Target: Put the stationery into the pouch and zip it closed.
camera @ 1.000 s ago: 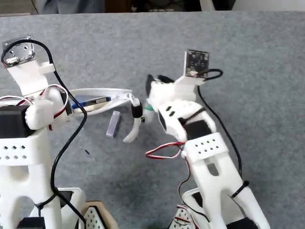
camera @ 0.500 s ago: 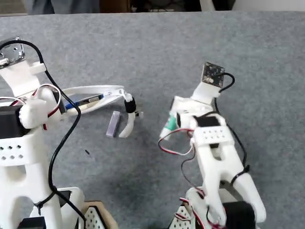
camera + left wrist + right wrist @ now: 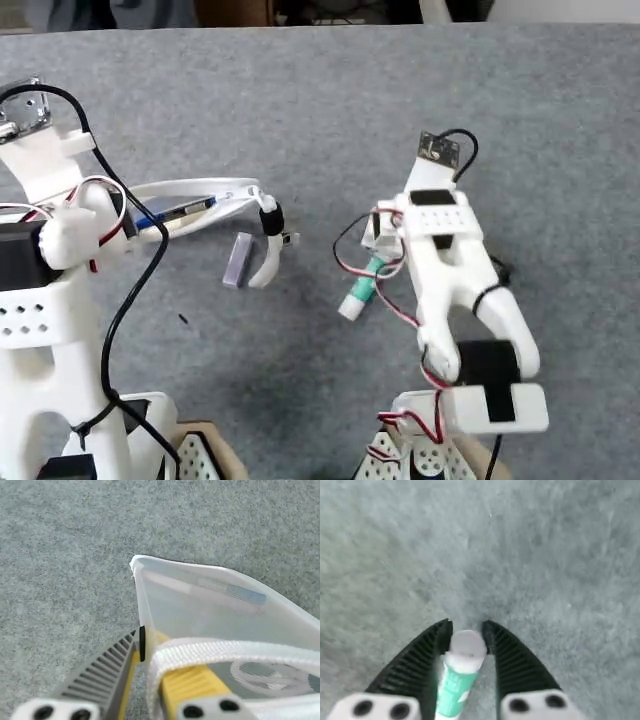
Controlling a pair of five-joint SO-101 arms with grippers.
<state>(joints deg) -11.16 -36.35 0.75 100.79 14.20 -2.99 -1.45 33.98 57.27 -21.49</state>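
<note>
High view, change: right arm drawn back from the pouch (image 3: 205,198), glue stick (image 3: 360,290) carried off unreleased; stowing judged still to do.
High view, purple block (image 3: 237,259): just beside pouch, outside it.
Left wrist view, left gripper (image 3: 142,647): clamped on pouch edge; translucent white, pen (image 3: 240,594) inside.
Right wrist view, right gripper (image 3: 466,632): opening around glue stick, well apart from pouch.

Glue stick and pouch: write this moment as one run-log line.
left gripper shut on pouch | right gripper opening around glue stick | purple piece on table
</note>
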